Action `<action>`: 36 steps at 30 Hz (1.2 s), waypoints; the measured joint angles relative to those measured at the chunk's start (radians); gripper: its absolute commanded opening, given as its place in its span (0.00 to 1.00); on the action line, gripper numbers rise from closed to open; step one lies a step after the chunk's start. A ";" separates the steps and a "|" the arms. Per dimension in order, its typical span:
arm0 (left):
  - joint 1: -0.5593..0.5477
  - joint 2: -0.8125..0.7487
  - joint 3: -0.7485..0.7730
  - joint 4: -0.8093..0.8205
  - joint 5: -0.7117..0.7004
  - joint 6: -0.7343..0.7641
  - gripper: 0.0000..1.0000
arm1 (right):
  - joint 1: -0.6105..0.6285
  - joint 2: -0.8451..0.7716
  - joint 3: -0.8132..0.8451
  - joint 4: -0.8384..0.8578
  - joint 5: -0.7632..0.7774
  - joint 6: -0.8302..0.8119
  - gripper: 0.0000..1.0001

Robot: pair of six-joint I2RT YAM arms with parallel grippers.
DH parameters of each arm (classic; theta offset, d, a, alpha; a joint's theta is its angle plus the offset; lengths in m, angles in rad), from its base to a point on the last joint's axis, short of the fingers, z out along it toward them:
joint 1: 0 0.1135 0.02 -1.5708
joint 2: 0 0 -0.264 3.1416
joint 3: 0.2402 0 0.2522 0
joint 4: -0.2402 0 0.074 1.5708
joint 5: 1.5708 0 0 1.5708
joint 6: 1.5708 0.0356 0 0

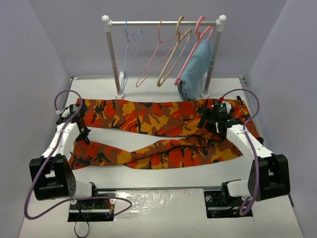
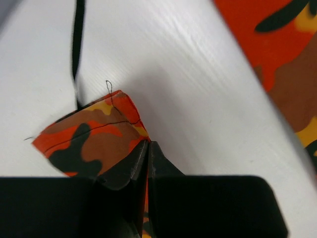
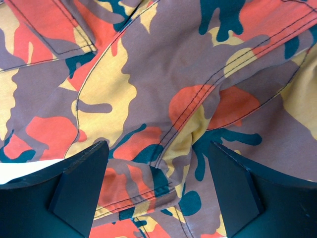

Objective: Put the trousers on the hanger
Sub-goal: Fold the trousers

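The camouflage trousers (image 1: 148, 119) lie spread across the table, legs pointing left and waist at the right. My left gripper (image 1: 79, 111) is shut on the corner of a leg cuff (image 2: 94, 139) at the far left. My right gripper (image 1: 216, 115) is open, its fingers (image 3: 79, 183) astride a bunched seam of the trousers (image 3: 173, 144) near the waist. The light-blue wire hanger (image 1: 130, 49) hangs at the left end of the rail (image 1: 163, 22) at the back.
On the rail also hang two pink hangers (image 1: 158, 54), a tan hanger (image 1: 173, 57) and a folded light-blue garment (image 1: 194, 67). The rack's posts (image 1: 113, 59) stand just behind the trousers. Purple cables (image 1: 252, 148) loop beside both arms.
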State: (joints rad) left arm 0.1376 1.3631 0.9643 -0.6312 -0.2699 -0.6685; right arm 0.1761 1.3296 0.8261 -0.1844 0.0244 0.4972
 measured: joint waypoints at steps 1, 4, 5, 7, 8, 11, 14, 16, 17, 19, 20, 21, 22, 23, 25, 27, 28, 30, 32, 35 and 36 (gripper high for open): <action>0.013 -0.007 0.026 0.000 -0.007 0.004 0.00 | -0.001 0.000 0.000 0.000 0.003 0.000 0.78; 0.066 -0.013 0.077 0.004 -0.022 0.010 0.00 | -0.011 0.001 0.000 -0.002 0.010 0.000 0.78; 0.086 -0.009 0.084 0.005 -0.025 0.010 0.00 | -0.016 0.002 0.000 -0.004 0.014 0.000 0.78; 0.120 0.011 0.089 0.007 -0.028 0.008 0.00 | -0.026 0.006 0.000 -0.008 0.022 0.002 0.78; 0.132 0.026 0.091 0.008 -0.029 0.005 0.00 | -0.032 0.008 0.000 -0.009 0.025 0.003 0.78; 0.144 0.114 0.114 0.011 -0.031 -0.013 0.00 | -0.051 0.020 0.000 -0.014 0.030 0.008 0.78; 0.143 0.239 0.166 0.030 -0.024 -0.033 0.00 | -0.072 0.033 0.000 -0.017 0.032 0.012 0.78; 0.143 0.312 0.202 0.046 -0.017 -0.044 0.00 | -0.083 0.039 0.000 -0.019 0.032 0.015 0.78; 0.142 0.342 0.223 0.048 -0.014 -0.049 0.00 | -0.090 0.041 0.000 -0.019 0.032 0.017 0.78; 0.142 0.393 0.271 0.049 -0.011 -0.054 0.00 | -0.108 0.043 0.000 -0.021 0.030 0.022 0.78; 0.142 0.410 0.294 0.050 -0.011 -0.056 0.00 | -0.120 0.043 0.000 -0.021 0.030 0.025 0.77; 0.142 0.424 0.315 0.051 -0.011 -0.058 0.00 | -0.134 0.043 0.000 -0.022 0.030 0.027 0.78; 0.143 0.433 0.330 0.052 -0.011 -0.059 0.00 | -0.152 0.043 0.000 -0.022 0.030 0.030 0.78; 0.144 0.437 0.340 0.053 -0.012 -0.060 0.00 | -0.169 0.043 0.000 -0.022 0.030 0.033 0.78; 0.151 0.438 0.340 0.052 -0.011 -0.061 0.00 | -0.212 0.043 0.000 -0.023 0.035 0.045 0.77; 0.167 0.439 0.330 0.049 -0.010 -0.063 0.00 | -0.245 0.043 0.000 -0.025 0.045 0.055 0.77; 0.180 0.440 0.319 0.054 -0.004 -0.063 0.00 | -0.255 0.043 0.000 -0.027 0.051 0.060 0.77; 0.211 0.443 0.296 0.061 0.013 -0.061 0.04 | -0.268 0.042 -0.003 -0.030 0.063 0.069 0.77; 0.240 0.450 0.281 0.063 0.029 -0.053 0.12 | -0.278 0.040 -0.010 -0.032 0.073 0.079 0.77; 0.262 0.461 0.279 0.077 0.050 -0.027 0.29 | -0.303 0.037 -0.031 -0.038 0.087 0.091 0.77; 0.262 0.459 0.279 0.086 0.057 -0.017 0.33 | -0.317 0.037 -0.040 -0.039 0.090 0.097 0.77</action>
State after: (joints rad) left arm 0.3995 1.8219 1.2438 -0.5449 -0.2129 -0.6859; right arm -0.1404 1.3664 0.7860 -0.2233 0.1148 0.5945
